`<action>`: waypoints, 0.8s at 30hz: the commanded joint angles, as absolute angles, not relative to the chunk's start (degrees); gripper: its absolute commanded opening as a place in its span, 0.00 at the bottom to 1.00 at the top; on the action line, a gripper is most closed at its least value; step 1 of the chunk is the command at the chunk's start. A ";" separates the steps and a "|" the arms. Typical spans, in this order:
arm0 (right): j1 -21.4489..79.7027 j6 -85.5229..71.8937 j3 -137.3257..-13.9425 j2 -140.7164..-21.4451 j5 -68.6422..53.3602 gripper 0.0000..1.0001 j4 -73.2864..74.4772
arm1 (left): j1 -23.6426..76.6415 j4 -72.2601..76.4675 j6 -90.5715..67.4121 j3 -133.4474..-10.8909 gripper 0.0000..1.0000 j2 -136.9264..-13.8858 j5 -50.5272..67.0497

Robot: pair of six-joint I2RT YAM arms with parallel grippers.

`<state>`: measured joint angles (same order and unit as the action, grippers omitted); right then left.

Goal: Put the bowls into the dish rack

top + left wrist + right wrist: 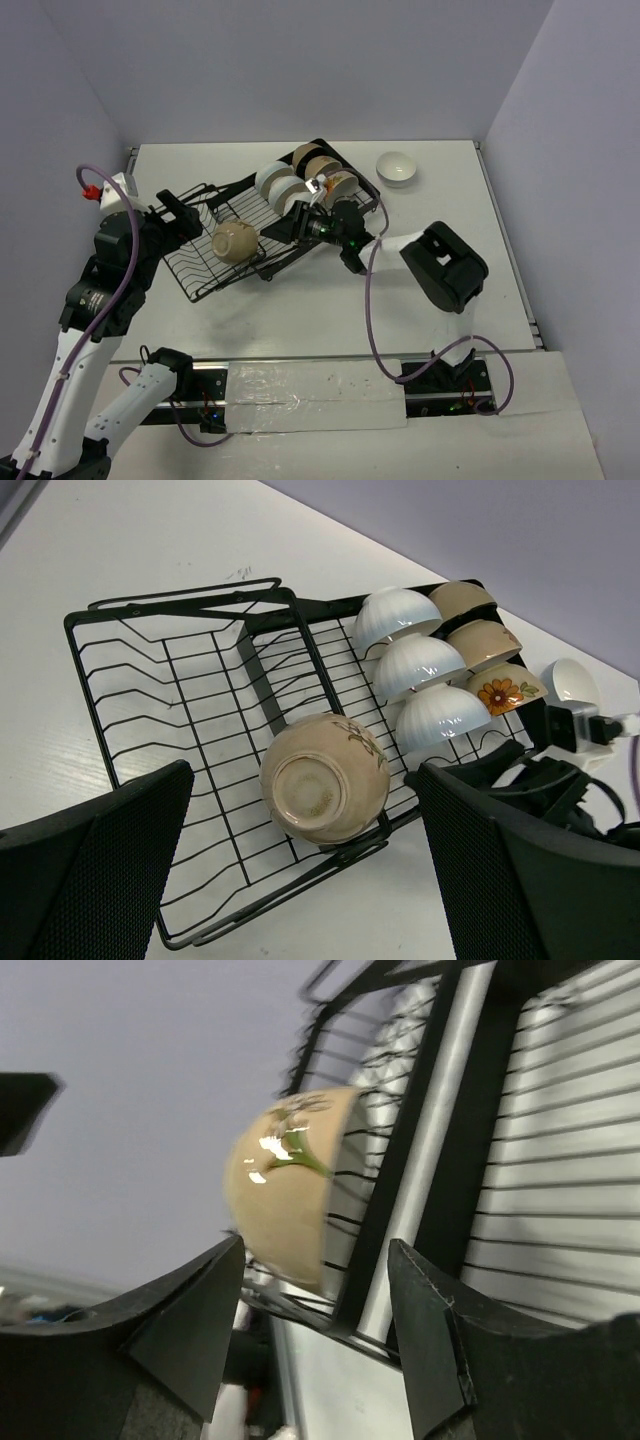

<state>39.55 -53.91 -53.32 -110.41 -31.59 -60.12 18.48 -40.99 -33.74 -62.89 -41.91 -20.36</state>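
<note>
Bowls stand in the dish rack [200, 270], which lies slantwise on the table [300, 330]. The top view shows a cluster of bowls [300, 180] in the far right section but does not separate them well. The left wrist view does: three white ribbed ones in a row, and beside them two tan ones and an orange-flowered bowl [508, 691], all tipped on their sides between the tines. A tan bowl [325, 790] sits alone in the other section, its foot ring turned up toward that camera. The right wrist view shows the green sprig painted on its side, seen through the wires.

One white bowl [397, 167] stands upright on the table, apart from the rack's far right corner.

The left gripper [185, 215] hangs over the rack's left end with its fingers [110, 860] spread wide and nothing between them. The right gripper [298, 226] is at the rack's near side where the two sections join. Its fingers [180, 1320] are parted with a rack bar seen in the gap, and no contact with the bar is visible.
</note>
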 commanded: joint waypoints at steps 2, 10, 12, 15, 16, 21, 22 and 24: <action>36.13 -39.06 -53.09 -99.68 -25.32 0.67 -43.10 | 18.54 -38.58 -33.49 -62.67 0.99 -42.01 -19.69; 27.08 -26.90 -59.22 -85.52 0.06 0.73 -7.24 | 18.54 -37.53 -32.96 -62.32 0.99 -43.24 -19.78; 22.25 -26.37 -63.69 -86.04 4.99 0.73 1.53 | 18.54 -36.57 -32.52 -62.05 0.99 -43.77 -19.43; 14.35 -28.99 -68.53 -88.93 8.17 0.72 8.41 | 18.54 -35.51 -32.08 -61.70 0.99 -44.65 -19.16; 12.41 -30.57 -69.51 -89.90 7.83 0.72 9.48 | 18.54 -35.16 -31.91 -61.53 0.99 -45.00 -18.99; 3.79 -32.96 -81.87 -101.23 6.94 0.71 17.20 | 18.54 -33.23 -30.94 -61.08 0.99 -46.49 -18.28; 3.34 -33.05 -83.74 -102.99 7.03 0.71 18.10 | 18.54 -33.05 -30.68 -61.08 0.99 -46.67 -18.28; 2.12 -33.40 -89.00 -108.16 7.03 0.71 19.94 | 18.54 -32.87 -29.98 -61.17 0.99 -47.02 -18.19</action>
